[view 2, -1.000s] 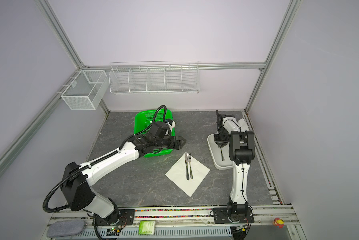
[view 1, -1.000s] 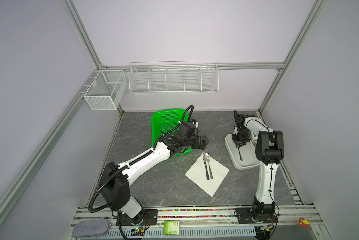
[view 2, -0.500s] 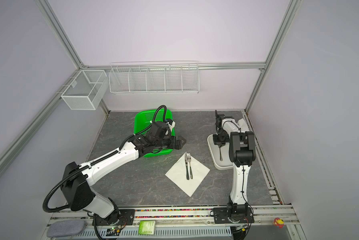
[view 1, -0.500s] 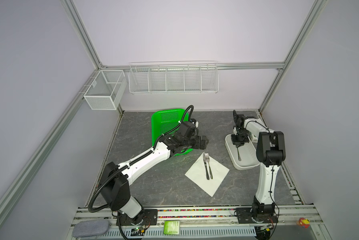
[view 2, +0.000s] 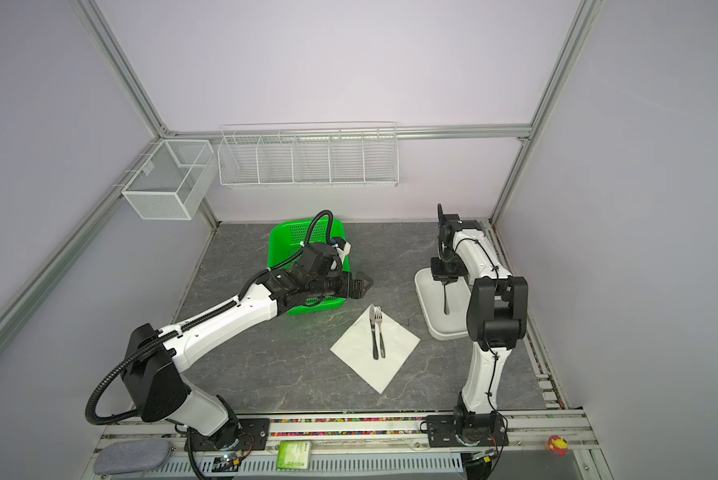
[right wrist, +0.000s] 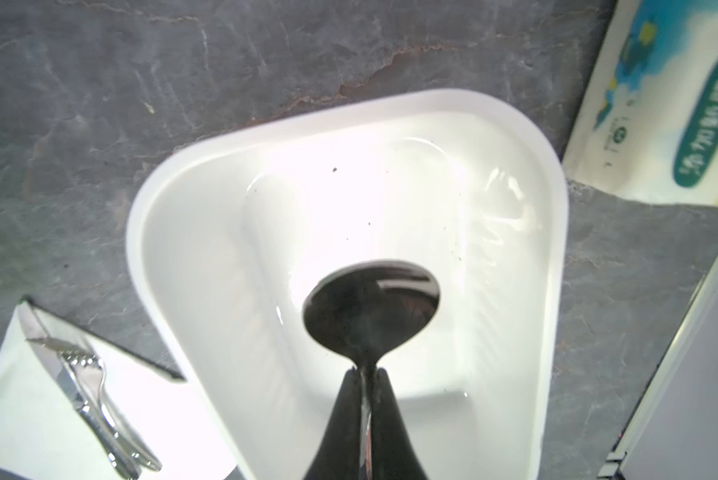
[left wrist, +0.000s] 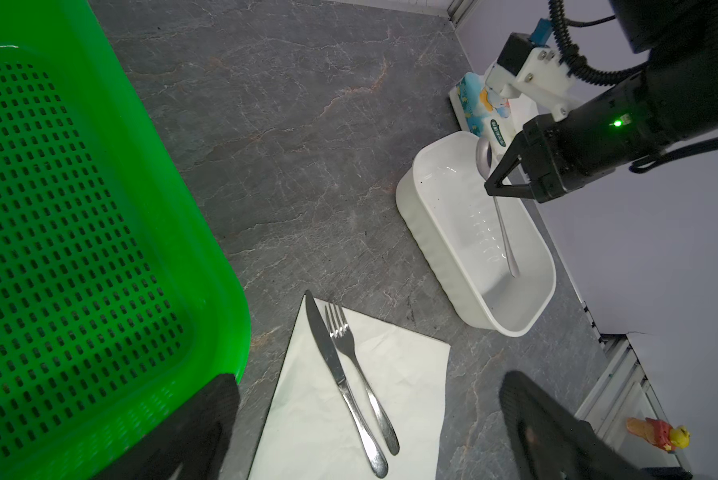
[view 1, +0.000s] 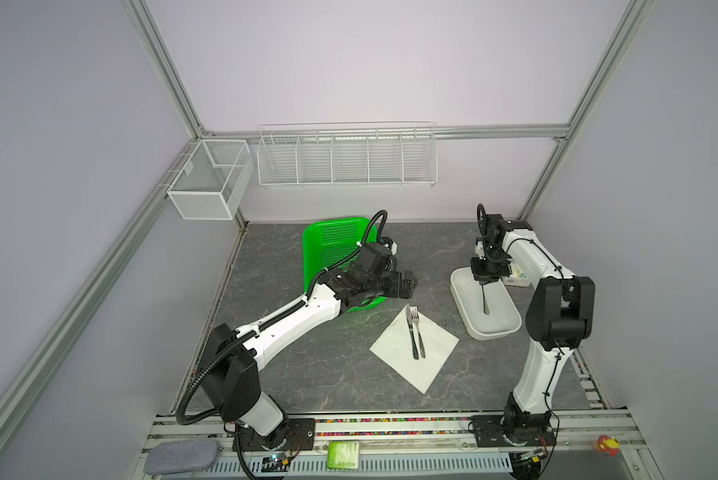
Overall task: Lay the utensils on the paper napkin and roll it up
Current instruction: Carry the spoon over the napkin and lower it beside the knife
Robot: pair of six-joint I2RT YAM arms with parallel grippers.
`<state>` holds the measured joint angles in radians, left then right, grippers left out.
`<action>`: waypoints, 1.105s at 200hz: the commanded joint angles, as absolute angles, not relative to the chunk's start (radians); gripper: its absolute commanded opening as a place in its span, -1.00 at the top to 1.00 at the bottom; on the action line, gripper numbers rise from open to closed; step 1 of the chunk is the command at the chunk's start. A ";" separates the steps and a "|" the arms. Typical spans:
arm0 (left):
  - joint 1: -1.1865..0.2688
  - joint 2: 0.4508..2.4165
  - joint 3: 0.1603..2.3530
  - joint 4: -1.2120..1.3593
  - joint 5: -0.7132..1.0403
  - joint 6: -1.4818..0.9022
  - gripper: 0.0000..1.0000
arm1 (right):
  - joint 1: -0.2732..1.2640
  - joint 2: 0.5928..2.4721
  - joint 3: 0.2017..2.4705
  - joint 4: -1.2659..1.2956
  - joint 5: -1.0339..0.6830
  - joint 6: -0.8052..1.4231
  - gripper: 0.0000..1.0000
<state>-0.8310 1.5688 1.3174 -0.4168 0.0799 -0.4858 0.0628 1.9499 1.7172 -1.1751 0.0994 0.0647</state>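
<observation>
Right end effector (right wrist: 365, 374) clamps the shiny silver metal spoon (right wrist: 371, 307) by its neck, handle dipping into the white oval plastic tub (right wrist: 170, 257); left end effector (view 1: 408, 284) gapes wide. Only the right wrist view shows the bowl's dark face.

Left arm out low with jaws wide, right arm bent over and pinched shut on a spoon.

The left arm (view 1: 299, 320) reaches forward from its base and in toward the middle, its forearm low and nearly level and its wrist kinked. The left gripper (view 2: 363, 286) points sideways toward the right arm, with its fingers (left wrist: 216, 415) spread far apart and nothing between them. The right arm (view 1: 531, 257) stands upright from its base with the elbow high, and the forearm runs away to the back. The right gripper (right wrist: 365, 376) points straight down, its tips squeezed together on the neck of the spoon (right wrist: 371, 307).
</observation>
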 commanded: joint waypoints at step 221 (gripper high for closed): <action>-0.824 1.154 0.843 -0.310 -0.074 -0.584 -0.98 | 0.693 1.924 1.433 -0.897 -0.081 0.529 0.84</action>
<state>-0.8291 1.1976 0.8955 -0.3481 -0.0807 -0.5457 0.6701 1.8862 1.4544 -0.9497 -0.0978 0.4610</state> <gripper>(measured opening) 0.992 0.084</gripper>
